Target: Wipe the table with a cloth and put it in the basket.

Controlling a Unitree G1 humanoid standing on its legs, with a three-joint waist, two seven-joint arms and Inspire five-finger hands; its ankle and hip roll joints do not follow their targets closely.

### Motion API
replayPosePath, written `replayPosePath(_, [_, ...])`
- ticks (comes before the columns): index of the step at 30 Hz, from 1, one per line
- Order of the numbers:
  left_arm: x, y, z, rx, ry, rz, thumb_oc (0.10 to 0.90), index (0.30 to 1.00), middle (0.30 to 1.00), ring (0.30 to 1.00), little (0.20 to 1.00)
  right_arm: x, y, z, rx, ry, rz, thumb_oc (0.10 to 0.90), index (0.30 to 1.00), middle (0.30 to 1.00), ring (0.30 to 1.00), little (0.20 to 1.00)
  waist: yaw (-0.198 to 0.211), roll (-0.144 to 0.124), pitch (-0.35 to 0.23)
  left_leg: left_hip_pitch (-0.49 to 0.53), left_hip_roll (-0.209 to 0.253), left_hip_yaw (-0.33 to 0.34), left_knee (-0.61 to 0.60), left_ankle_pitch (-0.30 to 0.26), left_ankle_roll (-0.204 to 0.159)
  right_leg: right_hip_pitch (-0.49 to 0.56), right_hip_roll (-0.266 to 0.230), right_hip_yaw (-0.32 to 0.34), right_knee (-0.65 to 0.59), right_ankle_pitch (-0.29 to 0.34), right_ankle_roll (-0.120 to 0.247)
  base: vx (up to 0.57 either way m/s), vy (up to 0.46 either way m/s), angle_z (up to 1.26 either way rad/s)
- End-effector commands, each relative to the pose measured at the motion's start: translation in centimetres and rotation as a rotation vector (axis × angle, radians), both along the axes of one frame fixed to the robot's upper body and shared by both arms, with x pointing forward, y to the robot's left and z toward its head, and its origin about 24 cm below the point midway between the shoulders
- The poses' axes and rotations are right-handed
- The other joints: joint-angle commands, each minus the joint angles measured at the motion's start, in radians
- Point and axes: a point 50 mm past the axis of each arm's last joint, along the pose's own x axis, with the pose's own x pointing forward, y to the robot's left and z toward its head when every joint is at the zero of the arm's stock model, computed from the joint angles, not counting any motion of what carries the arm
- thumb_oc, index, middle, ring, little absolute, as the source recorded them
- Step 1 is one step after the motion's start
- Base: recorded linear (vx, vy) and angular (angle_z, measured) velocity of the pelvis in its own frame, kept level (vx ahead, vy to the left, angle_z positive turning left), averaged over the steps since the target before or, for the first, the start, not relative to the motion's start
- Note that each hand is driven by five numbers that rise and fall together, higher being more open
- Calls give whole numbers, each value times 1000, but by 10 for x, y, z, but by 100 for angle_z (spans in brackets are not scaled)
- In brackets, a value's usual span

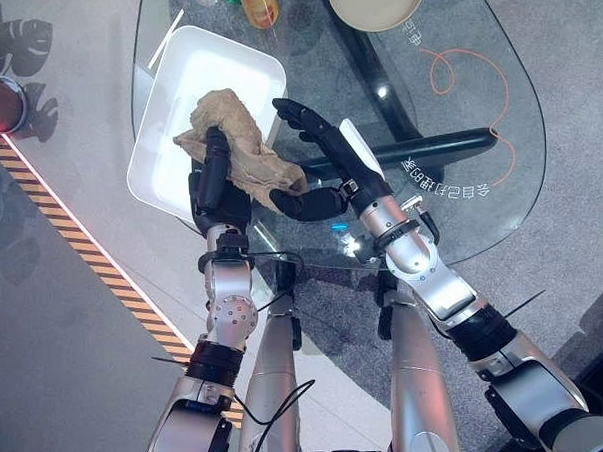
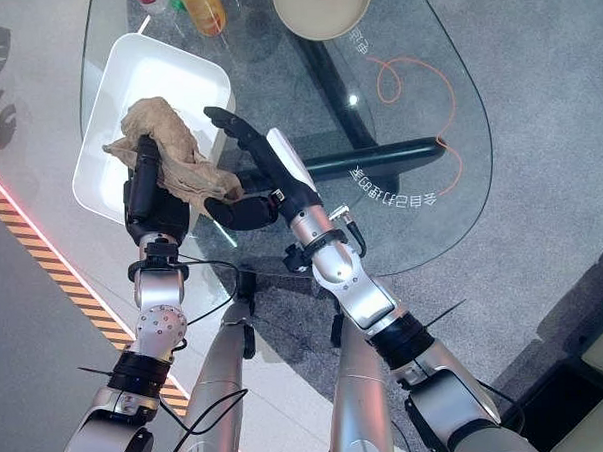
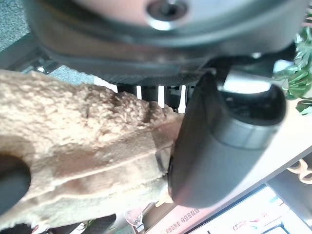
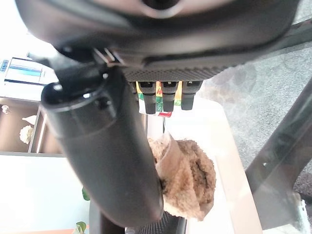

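Note:
A crumpled tan fleece cloth (image 1: 240, 139) hangs above the near corner of the white rectangular basket (image 1: 180, 86), which stands on the left end of the glass table (image 1: 460, 189). My left hand (image 1: 212, 182) is shut on the cloth from below, one finger lying across it; its wrist view has the cloth (image 3: 87, 146) pressed against the thumb (image 3: 219, 146). My right hand (image 1: 330, 150) is open just right of the cloth, fingers straight over the glass, its thumb by the cloth's lower end (image 4: 190, 175).
At the table's far edge stand an orange bottle (image 1: 260, 6) and a beige bowl (image 1: 377, 4). An orange line loops (image 1: 465, 69) on the right part of the glass. A yellow-black striped strip (image 1: 82, 246) runs along the floor at left.

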Motion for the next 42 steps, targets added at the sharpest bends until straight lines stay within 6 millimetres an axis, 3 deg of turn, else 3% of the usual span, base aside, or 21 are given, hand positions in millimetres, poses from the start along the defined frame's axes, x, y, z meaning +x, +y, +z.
replayPosePath(1, [-18, 18, 73, 30, -370, 138, 100, 300, 300, 300, 200, -23, 11, 66, 175, -290, 84, 800, 900, 900, 900, 900, 26, -20, -25, 1, -75, 40, 60, -62, 84, 57, 41, -54, -80, 39, -34, 0, 0, 0])
replayPosePath(26, [-24, 49, 73, 67, -365, 283, 100, 300, 300, 300, 200, -13, -76, 65, 360, -440, -352, 800, 900, 900, 900, 900, -6, -29, -25, 14, -59, 53, 58, -74, 84, 66, 47, -41, -82, 34, -29, 0, 0, 0])
replayPosePath(29, [-23, 55, 75, 76, -368, 305, 100, 300, 300, 300, 200, -8, -101, 60, 407, -452, -502, 800, 900, 900, 900, 900, -12, -29, -25, 17, -55, 56, 59, -76, 82, 70, 46, -38, -85, 34, -29, 0, 0, 0])
replayPosePath(33, [-23, 58, 75, 79, -370, 318, 100, 300, 300, 300, 200, -5, -120, 54, 438, -458, -625, 800, 900, 900, 900, 900, -15, -29, -25, 19, -53, 58, 56, -77, 81, 72, 46, -37, -89, 35, -28, 0, 0, 0])
replayPosePath(36, [-22, 65, 74, 87, -368, 337, 100, 300, 300, 300, 200, -2, -152, 43, 504, -457, -820, 800, 900, 900, 900, 900, -17, -27, -25, 24, -50, 61, 55, -82, 80, 79, 45, -35, -93, 33, -27, -10, 9, -3])
replayPosePath(42, [-20, 71, 77, 92, -374, 353, 100, 300, 300, 300, 200, 0, -183, 32, 584, -428, -1022, 800, 900, 900, 900, 900, -17, -22, -25, 26, -49, 62, 50, -82, 80, 81, 44, -35, -99, 35, -27, -1, 2, -1])
